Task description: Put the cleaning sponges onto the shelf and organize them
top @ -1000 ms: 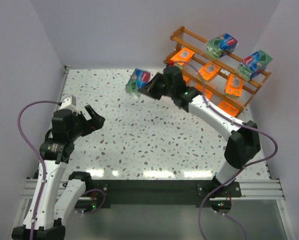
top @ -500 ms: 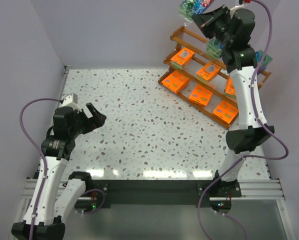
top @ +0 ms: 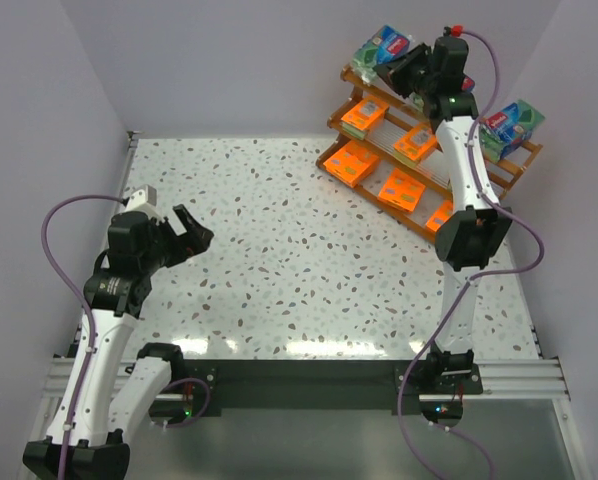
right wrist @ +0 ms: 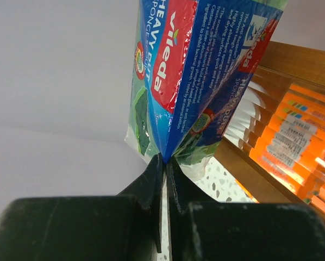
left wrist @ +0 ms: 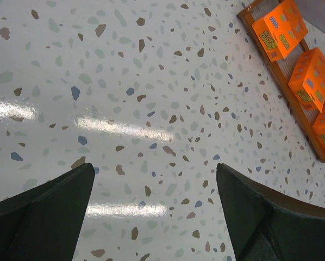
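While the right end effector (top: 401, 62) grips one green-and-blue pack (top: 384, 47) at the shelf's (top: 347, 75) top-left end, a second pack (top: 509, 125) lies top-right and five orange packs (top: 362, 115) show below; the left end effector (top: 191, 232) gapes, empty.

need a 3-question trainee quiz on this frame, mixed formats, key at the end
1. True or false: the left gripper holds an orange pack.
2. What is the right gripper pinching? A) an orange pack B) a green-and-blue pack C) nothing
3. Fill in: the unheld green-and-blue pack at the right end of the shelf sits on its ___ tier.
Key: 1 false, it is open and empty; 2 B; 3 top.
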